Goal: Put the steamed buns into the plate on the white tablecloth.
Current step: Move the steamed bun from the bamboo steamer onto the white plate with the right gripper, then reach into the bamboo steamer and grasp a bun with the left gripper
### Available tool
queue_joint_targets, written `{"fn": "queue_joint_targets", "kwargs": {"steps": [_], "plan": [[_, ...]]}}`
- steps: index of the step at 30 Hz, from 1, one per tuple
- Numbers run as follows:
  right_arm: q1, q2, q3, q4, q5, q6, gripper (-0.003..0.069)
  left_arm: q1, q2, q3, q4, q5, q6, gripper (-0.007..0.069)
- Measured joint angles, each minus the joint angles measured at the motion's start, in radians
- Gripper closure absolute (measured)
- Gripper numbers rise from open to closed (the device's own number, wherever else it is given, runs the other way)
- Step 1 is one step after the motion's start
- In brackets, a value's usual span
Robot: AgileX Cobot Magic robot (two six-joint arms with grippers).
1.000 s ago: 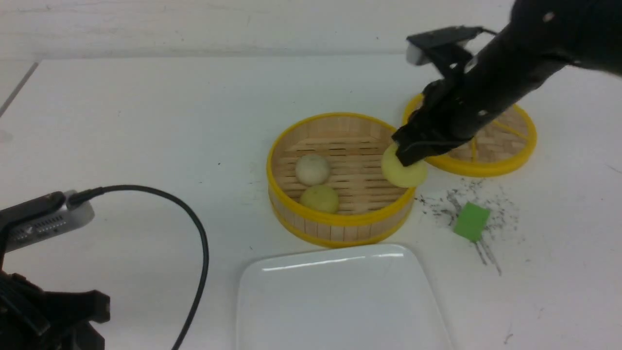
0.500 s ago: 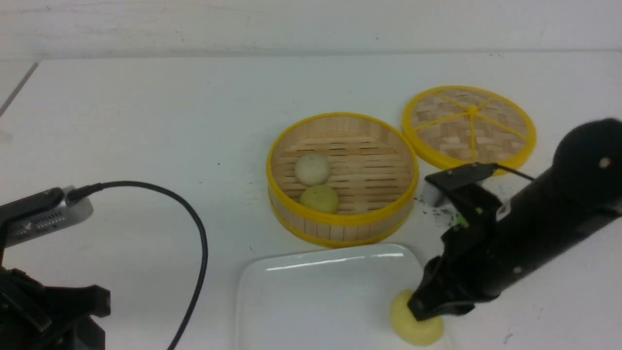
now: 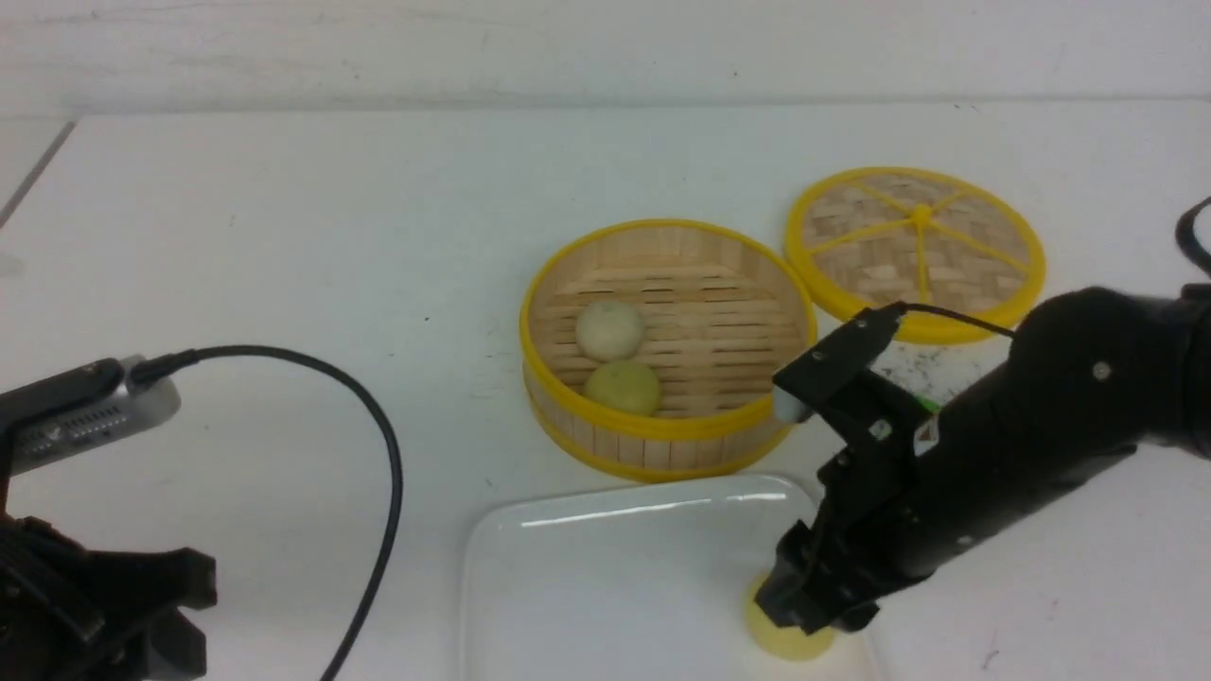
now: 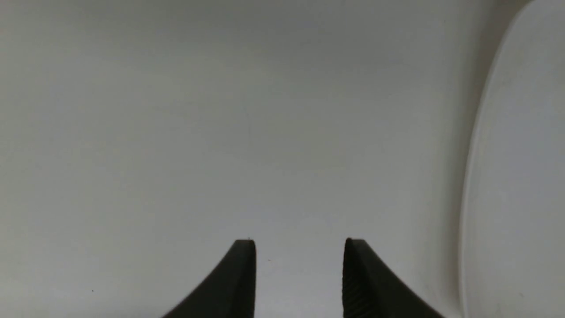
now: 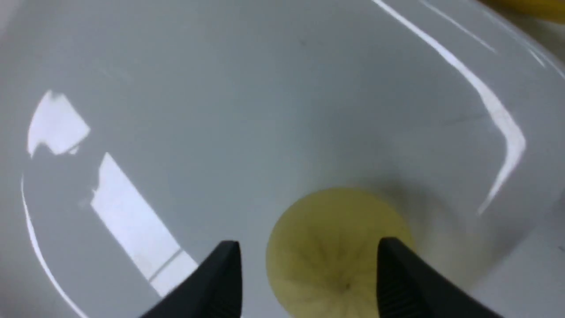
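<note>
Straddling yellow bun [image 5: 340, 238] on plate [image 3: 587, 586], right end effector [image 5: 307, 249] spread, left end effector [image 4: 300, 247] parted, basket [image 3: 662, 430] and lid [image 3: 918, 246] behind.

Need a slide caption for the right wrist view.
Open right gripper straddles a yellow-green steamed bun resting on the glossy white plate.

I'm seeing a pale yellow bun [image 5: 335, 247] with fine radial pleats, on a glossy white plate [image 3: 605, 567]. My right tool [image 5: 309, 245] is black. The basket [image 3: 662, 430] has a yellow rim and tan bamboo slats. Inside it are an off-white bun [image 3: 608, 328] and a yellow-green bun [image 3: 622, 387]. The lid [image 3: 913, 251] is a tan woven check with yellow spokes. The table [image 3: 284, 236] is white with grey specks.
</note>
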Motion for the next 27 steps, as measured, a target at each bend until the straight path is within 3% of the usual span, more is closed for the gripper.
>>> {"fn": "queue_joint_targets", "kwargs": {"steps": [5,9,11,16,20,27], "plan": [[-0.154,-0.161,-0.091,-0.151,0.202,0.159,0.0393,0.0,0.0,0.003,0.001,-0.005,0.0,0.0334],[-0.302,-0.37,-0.089,-0.207,0.347,0.223,0.0619,0.0,0.0,0.003,0.001,-0.014,0.0,0.0414],[-0.356,-0.486,-0.056,-0.208,0.376,0.224,0.0669,0.0,0.0,0.003,0.001,-0.022,0.0,0.0476],[-0.418,-0.786,0.113,-0.208,0.352,0.223,0.0675,0.0,0.002,-0.002,-0.009,-0.077,-0.012,0.0617],[-0.422,-0.961,0.251,-0.208,0.266,0.223,0.0675,-0.014,0.024,-0.059,-0.065,-0.097,-0.017,0.0622],[-0.423,-1.181,0.487,-0.227,0.054,0.223,0.0672,-0.229,0.182,-0.301,-0.116,-0.11,-0.072,0.0622]]}}
